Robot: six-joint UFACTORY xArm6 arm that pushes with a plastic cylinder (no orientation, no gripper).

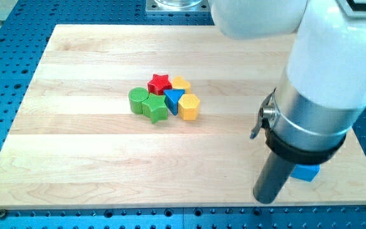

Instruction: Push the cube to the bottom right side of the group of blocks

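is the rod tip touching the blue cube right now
No. In the camera view the rod's lower end, my tip, shows against bare board, left of and nearer the front edge than the blue cube, which shows only partly behind the rod.

No readable text, label or number shows anywhere.

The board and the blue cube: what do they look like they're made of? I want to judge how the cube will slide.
The board looks like pale wood with a smooth, low-sheen finish: lengthwise grain and plank seams show. The blue cube, mostly hidden behind the arm beside my tip, looks like matte plastic or painted wood; I can't tell which. The green cylinder shows fine ridges, hinting at printed plastic.
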